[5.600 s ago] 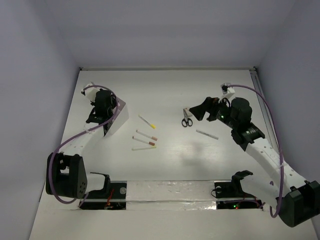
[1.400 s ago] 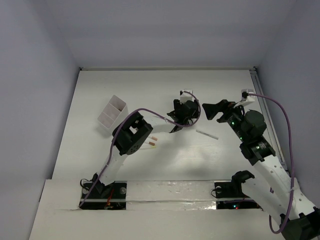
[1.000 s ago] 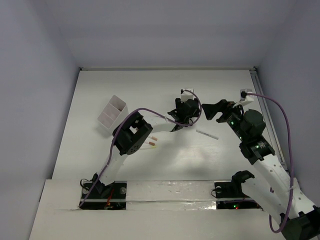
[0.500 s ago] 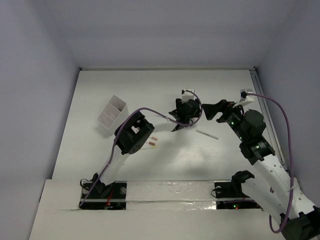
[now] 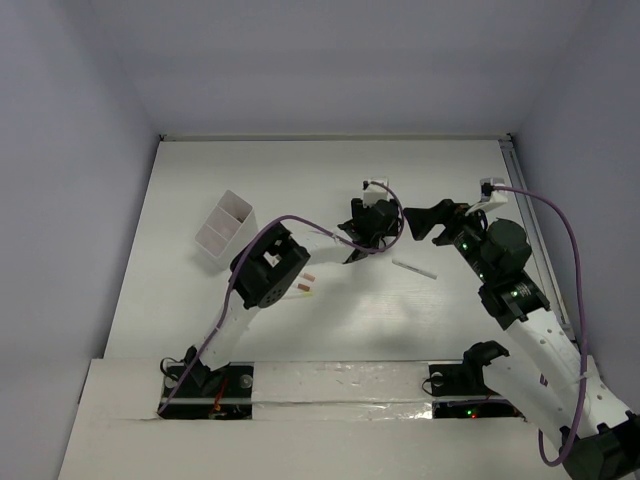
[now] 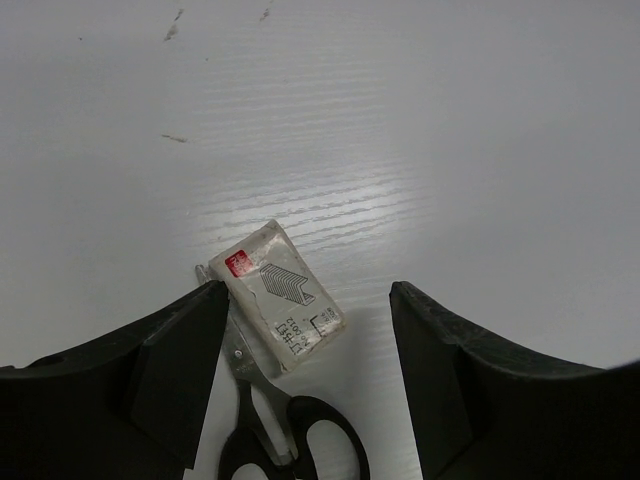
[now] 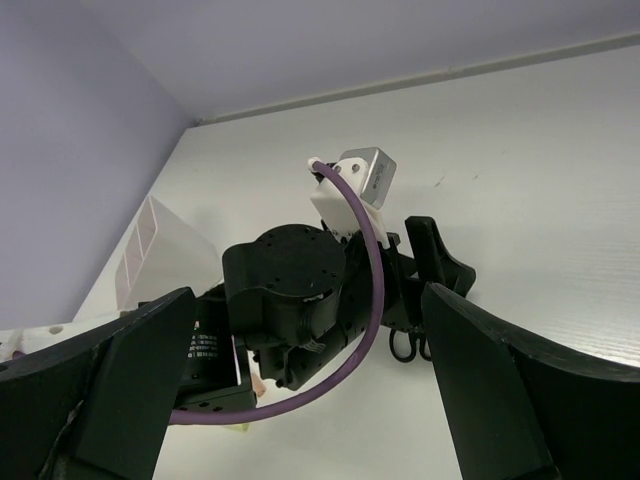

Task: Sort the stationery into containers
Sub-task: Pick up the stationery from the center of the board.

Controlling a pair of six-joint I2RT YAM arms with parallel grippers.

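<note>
My left gripper (image 5: 355, 248) is open and hangs over the small black-handled scissors (image 6: 285, 440) and the small beige block (image 6: 278, 295), which lie touching between its fingers (image 6: 150, 370) in the left wrist view. The top view hides both under the gripper. My right gripper (image 5: 420, 222) is open and empty, raised just right of the left one; its view shows the scissors' handles (image 7: 410, 345). A white pen-like stick (image 5: 413, 268) lies below it. Other sticks (image 5: 305, 285) peek out beside the left arm. The white three-compartment box (image 5: 225, 232) stands at the left.
The left arm (image 5: 265, 280) stretches across the middle of the table. Its white cube camera (image 7: 365, 175) with a purple cable shows in the right wrist view. Grey walls close the table's left, far and right sides.
Since 5.6 s ago the left arm swung from the box to the scissors, and the right gripper drew back from them. In the last second almost nothing has moved.
</note>
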